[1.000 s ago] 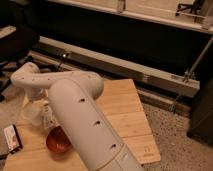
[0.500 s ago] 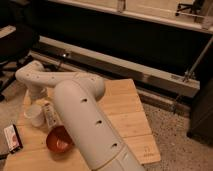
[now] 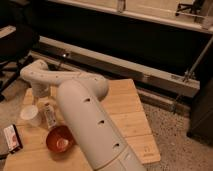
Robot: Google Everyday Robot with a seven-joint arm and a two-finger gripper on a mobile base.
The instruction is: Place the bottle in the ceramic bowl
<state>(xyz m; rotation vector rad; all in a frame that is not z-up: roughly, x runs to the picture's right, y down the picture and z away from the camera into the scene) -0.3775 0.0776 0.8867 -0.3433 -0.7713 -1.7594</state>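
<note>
The bottle (image 3: 49, 117), slim and pale with a white cap, rests on the wooden table (image 3: 125, 107) just behind the ceramic bowl (image 3: 60, 140), apart from it. The orange-brown bowl has a shiny inside and sits at the table's front left with nothing in it. My white arm bends across the middle of the view. Its gripper (image 3: 41, 98) points down right above the bottle's far end, open, with nothing in it. The wrist hides part of the fingers.
A white cup (image 3: 31, 116) stands left of the bottle. A flat red-and-white object (image 3: 12, 138) lies at the table's left edge. Behind the table runs a long metal rail (image 3: 150, 75) before a dark wall. Speckled floor lies to the right.
The arm's wrist has shifted slightly right and back, so the white cup and the bottle now show side by side. The bowl has not moved.
</note>
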